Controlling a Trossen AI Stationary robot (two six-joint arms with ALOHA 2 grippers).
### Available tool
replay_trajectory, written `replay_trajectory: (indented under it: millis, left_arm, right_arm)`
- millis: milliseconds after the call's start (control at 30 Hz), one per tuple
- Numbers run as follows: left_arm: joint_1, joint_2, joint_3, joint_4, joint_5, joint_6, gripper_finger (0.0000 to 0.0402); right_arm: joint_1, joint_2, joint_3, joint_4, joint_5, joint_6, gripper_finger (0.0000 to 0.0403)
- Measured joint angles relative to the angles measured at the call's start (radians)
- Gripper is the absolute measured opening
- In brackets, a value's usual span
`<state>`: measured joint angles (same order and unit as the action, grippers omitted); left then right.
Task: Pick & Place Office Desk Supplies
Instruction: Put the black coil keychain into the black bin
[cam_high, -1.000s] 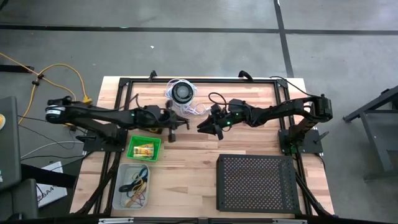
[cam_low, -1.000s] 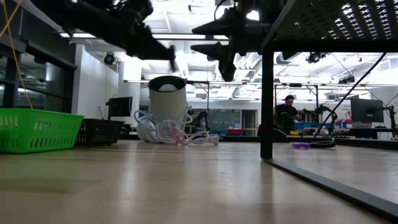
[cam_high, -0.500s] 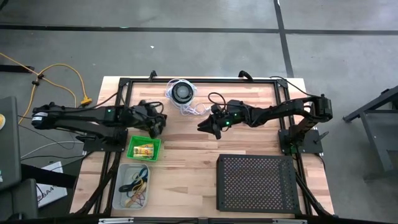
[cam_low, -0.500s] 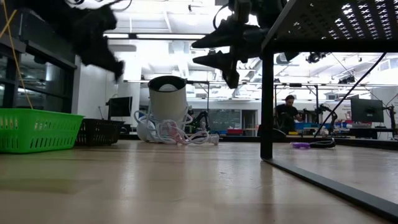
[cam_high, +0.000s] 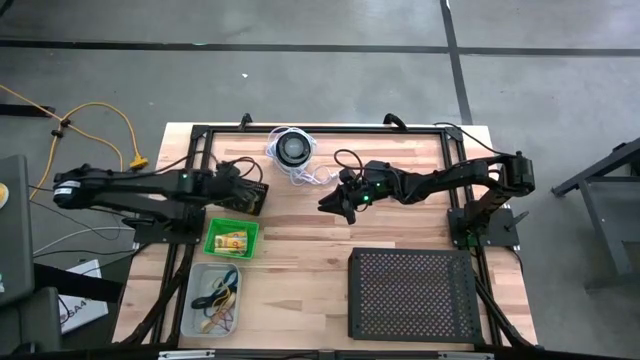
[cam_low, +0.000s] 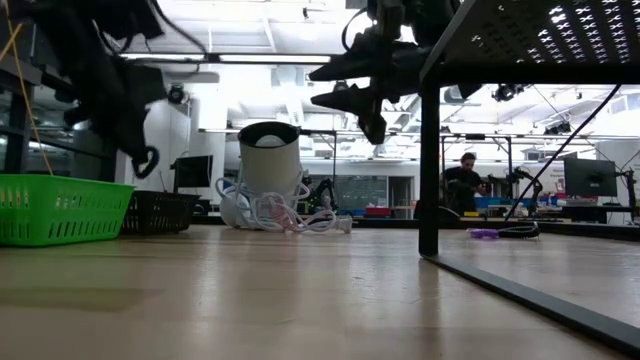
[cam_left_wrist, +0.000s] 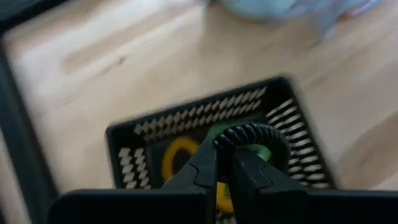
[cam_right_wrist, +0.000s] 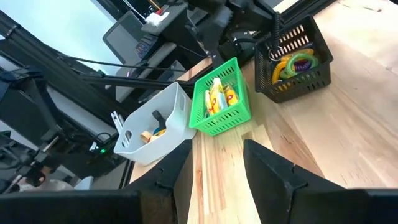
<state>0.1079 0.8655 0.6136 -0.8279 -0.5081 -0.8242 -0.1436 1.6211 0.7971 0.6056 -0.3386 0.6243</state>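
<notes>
My left gripper (cam_high: 243, 192) hovers over the small black basket (cam_high: 247, 198) and is shut on a black coiled ring (cam_left_wrist: 250, 133). The same ring shows as a dark loop (cam_low: 146, 160) in the low view. A yellow ring (cam_left_wrist: 176, 159) and a green ring (cam_left_wrist: 260, 153) lie in that basket. My right gripper (cam_high: 336, 203) is open and empty above the table's middle, its fingers (cam_right_wrist: 179, 169) part way apart. Yellow packets (cam_high: 232, 240) lie in the green basket (cam_high: 216, 246). Cables lie in the pale bin. My left gripper (cam_left_wrist: 222, 163) pinches the black coiled ring by one side of its loop (cam_left_wrist: 225, 140), between the two fingertips, coming from above and pointing down. The ring hangs below the fingers, lifted clear, over the black basket (cam_right_wrist: 297, 76).
The black-rimmed white cylinder with white coiled cord (cam_high: 292, 150) sits at the far side. The large black perforated tray (cam_high: 412, 295) fills the near right. The pale bin (cam_high: 196, 318) stands at the near left. Bare wood (cam_high: 300, 260) lies between the baskets and the tray.
My left gripper has travelled from the table's middle toward the left edge, carrying the black ring, and has come lower over the black basket. It has stayed shut on the ring.
</notes>
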Motion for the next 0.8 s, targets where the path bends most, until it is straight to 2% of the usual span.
replay_trajectory:
  millis: [133, 467, 800]
  left_arm:
    - [0.035, 0.082, 0.0, -0.045, 0.008, -0.068, 0.0011]
    - [0.111, 0.243, 0.0, -0.048, 0.053, -0.075, 0.0011]
    - [0.146, 0.291, 0.0, -0.055, 0.071, -0.064, 0.002]
  right_arm:
    - [0.0, 0.0, 0.0, -0.006, 0.0, 0.0, 0.0129]
    - [0.0, 0.0, 0.0, -0.016, 0.0, 0.0, 0.0129]
    - [0.0, 0.0, 0.0, -0.016, 0.0, 0.0, 0.0129]
